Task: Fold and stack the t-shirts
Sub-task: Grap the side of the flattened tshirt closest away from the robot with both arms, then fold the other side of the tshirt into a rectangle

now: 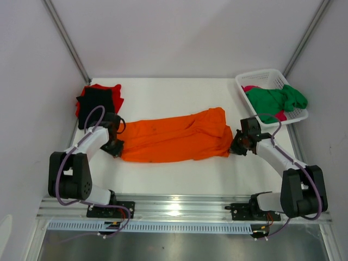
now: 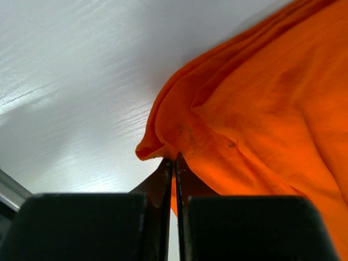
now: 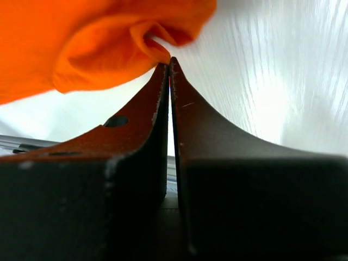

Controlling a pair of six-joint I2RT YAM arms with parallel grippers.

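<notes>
Orange shirt (image 1: 174,138) lies stretched across the middle of the white table (image 1: 179,98), a long folded band. Its long axis runs left to right, and the right end sits a little farther from the arm bases than the left. In the top view each end meets a pair of jaws: the left jaws are at its near-left corner, the right jaws at its right edge. This view cannot tell how far either pair is closed. It alone shows the rest: a red shirt (image 1: 106,89) and a black shirt (image 1: 93,104) piled at the far left, and a white basket (image 1: 255,79) at the far right holding a green shirt (image 1: 274,100) over a pink shirt (image 1: 251,88).

The left wrist view shows its jaws closed to a thin slit, nipping a fold at the shirt's edge. The cloth spreads up and to the right from there.

The right wrist view shows its jaws pressed together at the tips on a small tuck of orange. The cloth spreads to the upper left.
</notes>
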